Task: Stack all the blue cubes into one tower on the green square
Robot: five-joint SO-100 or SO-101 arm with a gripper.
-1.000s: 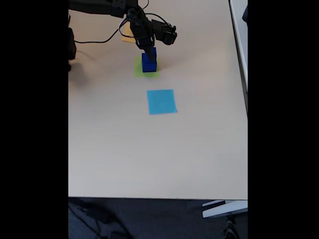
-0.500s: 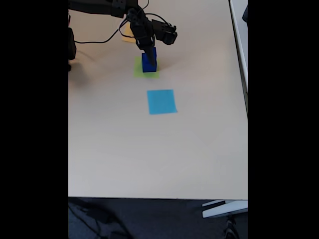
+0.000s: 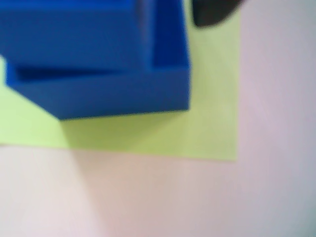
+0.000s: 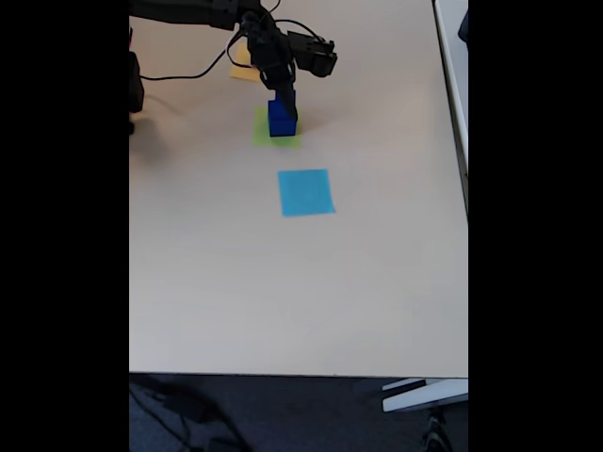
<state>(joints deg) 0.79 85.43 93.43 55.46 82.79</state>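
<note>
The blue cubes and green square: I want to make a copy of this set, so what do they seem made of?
The dark-blue cubes look like matte foam or plastic: even colour, no gloss, crisp edges; blur leaves it open. The flat lime-green square patch looks like matte paper, lying thin and flush on the table.

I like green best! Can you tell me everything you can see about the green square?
The green square is a flat, paper-thin patch of lime green lying on the pale table. In the wrist view one sharp corner and straight edges show. Blue cubes stand stacked on it, a smaller one on a larger one, covering much of it. In the fixed view it lies beyond the light-blue square, with the gripper right above the stack.
</note>
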